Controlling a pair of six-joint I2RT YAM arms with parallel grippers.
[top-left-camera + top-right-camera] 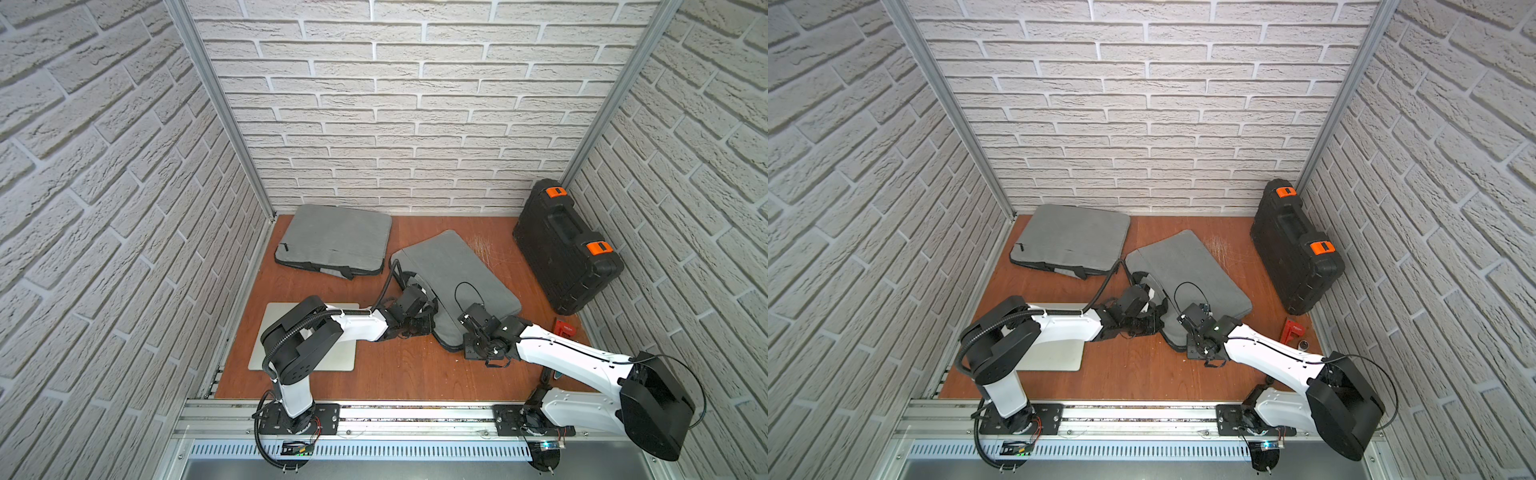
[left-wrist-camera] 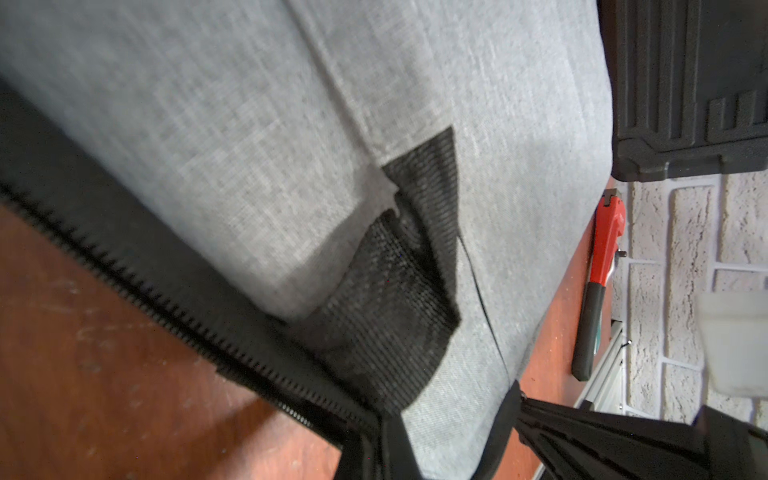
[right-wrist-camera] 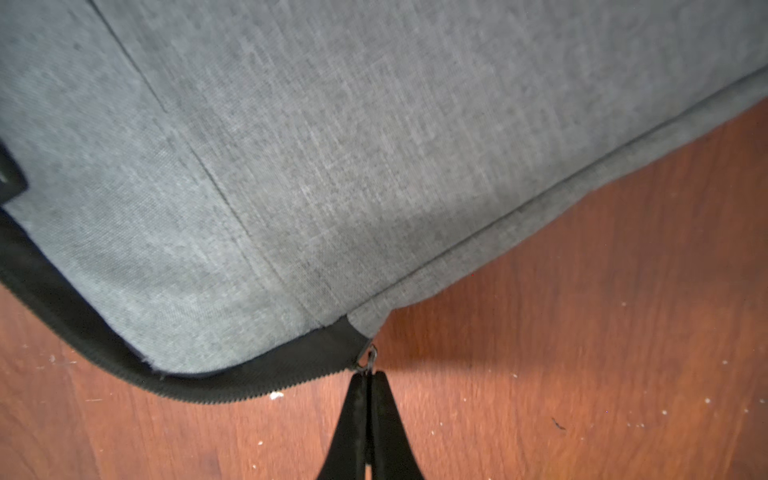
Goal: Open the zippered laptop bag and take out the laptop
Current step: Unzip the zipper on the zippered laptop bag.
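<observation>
Grey fabric laptop bag (image 1: 455, 282) lies mid-desk (image 1: 395, 374), zip (image 3: 232, 386) open along the visible corner. Right gripper (image 3: 368, 384) jaws clamp the zipper pull (image 3: 368, 359). The left gripper (image 2: 376, 440) jaws are together at the bag's zippered edge. Unzipping looks well along; a silver laptop lies outside the bag, at the left.

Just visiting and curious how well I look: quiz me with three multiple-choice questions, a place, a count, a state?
1. Where is the black case? A by the right wall; B by the left wall; C in the middle.
2. How many grey bags? A one; B two; C four.
3. The right gripper is: A wide open; B shut on the zipper pull; C shut on a pen.
Answers: 1 A, it sits beside the right-hand bricks; 2 B, the back bag and the near bag; 3 B, its tips pinch the pull.
</observation>
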